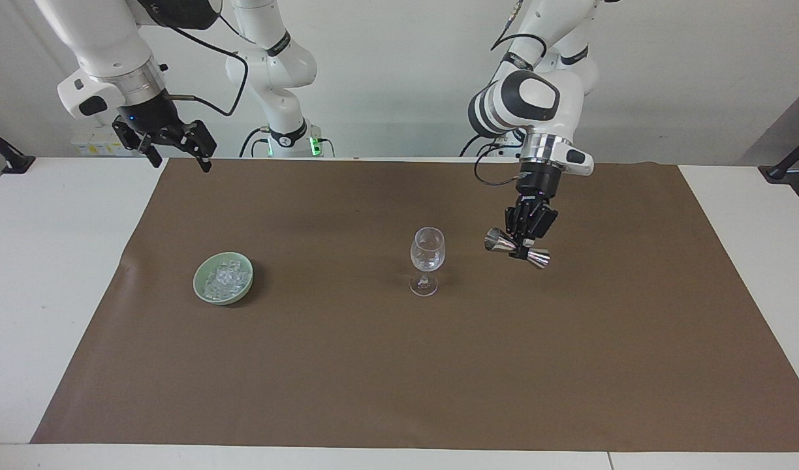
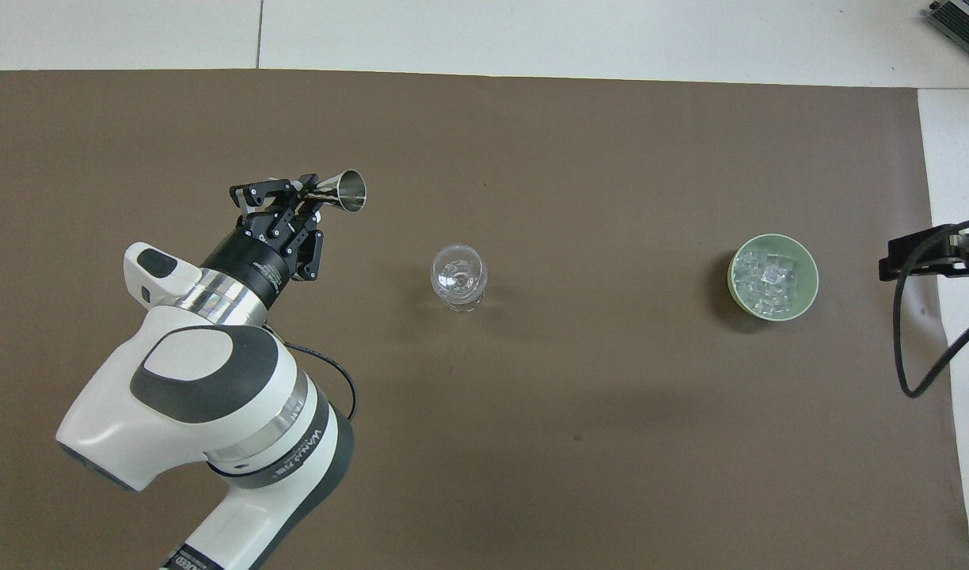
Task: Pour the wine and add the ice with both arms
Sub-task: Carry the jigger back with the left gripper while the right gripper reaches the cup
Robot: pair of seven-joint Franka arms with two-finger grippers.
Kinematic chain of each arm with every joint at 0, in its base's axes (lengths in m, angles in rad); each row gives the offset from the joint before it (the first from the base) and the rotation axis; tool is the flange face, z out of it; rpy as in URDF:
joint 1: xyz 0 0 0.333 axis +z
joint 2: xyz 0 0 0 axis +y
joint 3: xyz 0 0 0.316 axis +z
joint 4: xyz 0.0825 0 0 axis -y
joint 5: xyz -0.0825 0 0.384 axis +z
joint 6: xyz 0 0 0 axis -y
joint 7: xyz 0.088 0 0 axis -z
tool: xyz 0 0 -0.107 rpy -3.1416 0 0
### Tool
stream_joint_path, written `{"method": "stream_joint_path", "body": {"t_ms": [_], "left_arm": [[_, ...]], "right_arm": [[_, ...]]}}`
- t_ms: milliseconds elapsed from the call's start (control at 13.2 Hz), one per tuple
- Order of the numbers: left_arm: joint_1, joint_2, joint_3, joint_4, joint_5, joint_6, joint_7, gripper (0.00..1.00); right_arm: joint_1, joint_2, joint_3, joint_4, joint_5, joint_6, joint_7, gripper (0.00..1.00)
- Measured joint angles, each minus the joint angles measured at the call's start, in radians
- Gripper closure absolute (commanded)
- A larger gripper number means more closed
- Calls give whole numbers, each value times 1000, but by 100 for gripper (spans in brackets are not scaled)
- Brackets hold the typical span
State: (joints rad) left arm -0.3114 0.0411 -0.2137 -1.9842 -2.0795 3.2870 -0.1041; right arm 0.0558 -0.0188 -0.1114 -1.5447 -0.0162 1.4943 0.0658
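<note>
A clear stemmed wine glass (image 1: 427, 260) (image 2: 458, 276) stands upright in the middle of the brown mat. My left gripper (image 1: 523, 249) (image 2: 304, 198) is shut on the waist of a steel jigger (image 1: 517, 249) (image 2: 338, 192), which lies roughly on its side in the air over the mat, clear of the glass toward the left arm's end. The ice (image 1: 225, 277) (image 2: 767, 276) fills a pale green bowl (image 1: 205, 295) (image 2: 807, 298) toward the right arm's end. My right gripper (image 1: 177, 149) (image 2: 928, 257) hangs open, high over the mat's edge near its arm's base, holding nothing.
The brown mat (image 1: 399, 365) covers most of the white table (image 1: 40, 261). Black clamp stands (image 1: 4, 156) sit at the table corners nearest the robots. A loose black cable (image 2: 920, 348) hangs from the right arm.
</note>
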Motion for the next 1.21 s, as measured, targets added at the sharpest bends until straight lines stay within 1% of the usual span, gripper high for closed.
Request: {"method": "stream_joint_path", "body": {"t_ms": [227,379,531,758,1061,1213], "left_arm": [[97,0,1,-13,-3,-117,-98,100],[164,-1,2,-40,-4,-221,-128,100],[233,-4,4,-85,-8,-319,-177,100],[342,-22,6,-147,-8,-450,-307,100],[465,-89,8,-279,-8,-642,-418,100],[538,-95,10,-325,-8,-727,-459,100]], "right_arm": [[0,0,0,0,0,0,0,0],[0,0,0,0,0,0,0,0],[0,0,0,0,0,0,0,0],[0,0,0,0,0,0,0,0],[0,0,0,0,0,0,0,0],[-3,-2,-3,-8,0,-1,0,0]]}}
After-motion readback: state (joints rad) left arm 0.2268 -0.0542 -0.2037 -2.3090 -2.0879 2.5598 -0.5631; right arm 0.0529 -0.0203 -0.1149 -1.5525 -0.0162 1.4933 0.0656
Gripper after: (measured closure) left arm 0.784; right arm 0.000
